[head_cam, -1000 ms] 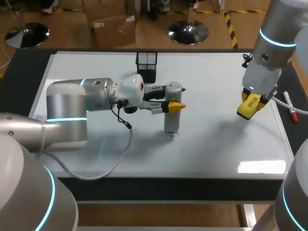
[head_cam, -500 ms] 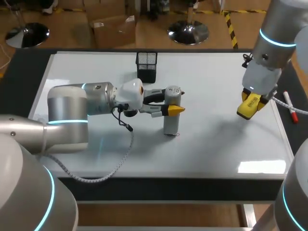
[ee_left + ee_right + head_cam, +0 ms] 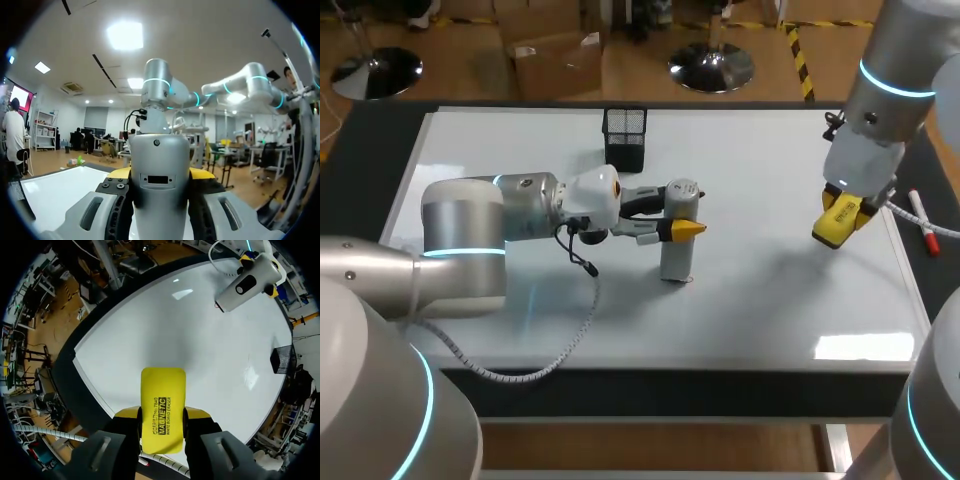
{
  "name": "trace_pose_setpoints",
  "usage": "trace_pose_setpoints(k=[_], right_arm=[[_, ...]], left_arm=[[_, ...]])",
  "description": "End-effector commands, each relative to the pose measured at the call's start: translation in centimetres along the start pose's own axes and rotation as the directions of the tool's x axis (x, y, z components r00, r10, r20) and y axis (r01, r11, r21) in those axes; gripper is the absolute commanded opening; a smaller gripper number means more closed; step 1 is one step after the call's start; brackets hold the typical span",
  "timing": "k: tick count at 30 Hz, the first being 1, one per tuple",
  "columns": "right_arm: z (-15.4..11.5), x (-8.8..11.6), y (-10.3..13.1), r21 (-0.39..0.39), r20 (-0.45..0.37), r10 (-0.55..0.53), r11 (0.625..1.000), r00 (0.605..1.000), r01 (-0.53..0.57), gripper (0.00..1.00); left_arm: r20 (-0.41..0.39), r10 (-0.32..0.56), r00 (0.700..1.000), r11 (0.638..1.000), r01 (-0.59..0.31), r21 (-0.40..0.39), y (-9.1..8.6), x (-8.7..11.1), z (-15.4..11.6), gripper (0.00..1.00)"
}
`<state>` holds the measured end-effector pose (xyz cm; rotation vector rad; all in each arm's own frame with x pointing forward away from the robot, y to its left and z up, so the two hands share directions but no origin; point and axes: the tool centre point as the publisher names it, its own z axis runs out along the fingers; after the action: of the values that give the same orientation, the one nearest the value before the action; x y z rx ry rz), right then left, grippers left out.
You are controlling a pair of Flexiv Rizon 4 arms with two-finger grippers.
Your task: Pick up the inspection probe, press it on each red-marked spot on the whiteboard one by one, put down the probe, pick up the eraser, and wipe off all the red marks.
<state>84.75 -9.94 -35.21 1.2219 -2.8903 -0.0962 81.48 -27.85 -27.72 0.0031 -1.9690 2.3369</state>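
The left tool point(image 3: 681, 228) is clamping the probe point(image 3: 676, 260) upright on the mid-whiteboard point(image 3: 770, 310), so the pressing step is probably running. Next is calling for lifting toward another mark. The right tool point(image 3: 161, 426) is gripping the eraser point(image 3: 162, 400) above the whiteboard's right side. Only a bit of a red mark is showing at the probe's foot; any more beneath the probe is hiding.

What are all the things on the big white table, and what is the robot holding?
whiteboard: one, white, covers the tabletop
inspection probe: one, silver-grey, upright near the whiteboard's middle, held by the left gripper
eraser: one, yellow, held over the whiteboard's right end
mesh cup: one, black, near the whiteboard's far edge
marker: one, red and white, beside the whiteboard's right edge
left gripper: one, yellow-tipped, shut on the inspection probe
right gripper: one, yellow-tipped, shut on the eraser
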Motion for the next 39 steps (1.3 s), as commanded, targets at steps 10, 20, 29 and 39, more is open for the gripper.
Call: trace_pose_setpoints(k=[10, 20, 29, 39], right_arm=[[0.0, 0.0, 0.0, 0.003, -0.003, -0.001, 1.0, 1.0, 0.001, 0.0], [0.0, 0.0, 0.0, 0.003, -0.003, -0.001, 1.0, 1.0, 0.001, 0.0], [0.0, 0.0, 0.0, 0.003, -0.003, -0.001, 1.0, 1.0, 0.001, 0.0], [0.0, 0.0, 0.0, 0.003, -0.003, -0.001, 1.0, 1.0, 0.001, 0.0]], left_arm=[[0.001, -0.01, 1.0, 1.0, 0.01, 0.003, 0.4, 0.1, -0.1, 0.0], [-0.001, -0.003, 1.0, 1.0, 0.003, 0.002, 0.0, 0.3, 0.0, 0.0], [0.003, 0.004, 1.0, 1.0, -0.004, 0.003, -0.9, 0.8, 0.0, 0.0], [-0.032, 0.005, 0.999, 1.0, -0.005, 0.011, -1.8, 0.5, -0.1, 0.0]])
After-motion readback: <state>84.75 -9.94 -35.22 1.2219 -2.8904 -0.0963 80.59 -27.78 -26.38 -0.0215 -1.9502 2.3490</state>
